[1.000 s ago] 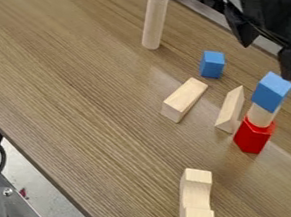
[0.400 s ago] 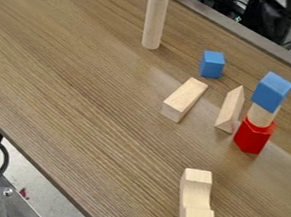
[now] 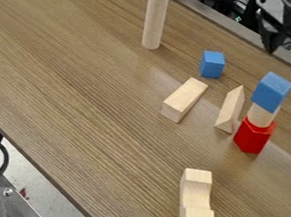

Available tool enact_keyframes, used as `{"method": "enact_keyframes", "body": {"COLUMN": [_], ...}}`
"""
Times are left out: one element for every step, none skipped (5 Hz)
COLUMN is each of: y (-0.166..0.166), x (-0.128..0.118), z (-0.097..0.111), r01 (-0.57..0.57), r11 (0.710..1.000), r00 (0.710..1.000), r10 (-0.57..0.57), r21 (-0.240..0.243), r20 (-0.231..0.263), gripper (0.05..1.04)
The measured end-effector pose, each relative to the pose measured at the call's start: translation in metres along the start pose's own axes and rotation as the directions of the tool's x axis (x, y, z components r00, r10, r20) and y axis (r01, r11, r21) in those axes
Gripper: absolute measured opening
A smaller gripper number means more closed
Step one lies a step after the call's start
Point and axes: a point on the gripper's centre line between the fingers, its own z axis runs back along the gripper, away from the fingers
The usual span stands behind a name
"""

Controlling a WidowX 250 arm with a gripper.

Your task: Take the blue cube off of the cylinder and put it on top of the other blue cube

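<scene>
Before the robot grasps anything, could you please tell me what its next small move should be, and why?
I'd probably ease the claw over the stacked blue cube before lowering. That cube sits atop the short wooden cylinder and red block, while the claw appears beyond it, fingers apart and holding nothing.

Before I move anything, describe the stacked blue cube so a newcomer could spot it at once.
On the wood-grain table, find the red block with a pale cylinder standing on it. The blue cube sits on that cylinder, while the other blue cube rests directly on the table.
</scene>
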Motion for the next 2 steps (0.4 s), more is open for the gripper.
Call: {"method": "enact_keyframes", "body": {"y": [0.0011,0.0022], "x": [-0.0064,-0.014], "z": [-0.0035,-0.0124], "r01": [-0.02,-0.043], "r11": [1.0,0.998], "r00": [1.0,0.999], "r10": [0.02,0.044], "r21": [0.006,0.036], "r20": [-0.009,-0.03], "gripper": [1.0,1.0]}}
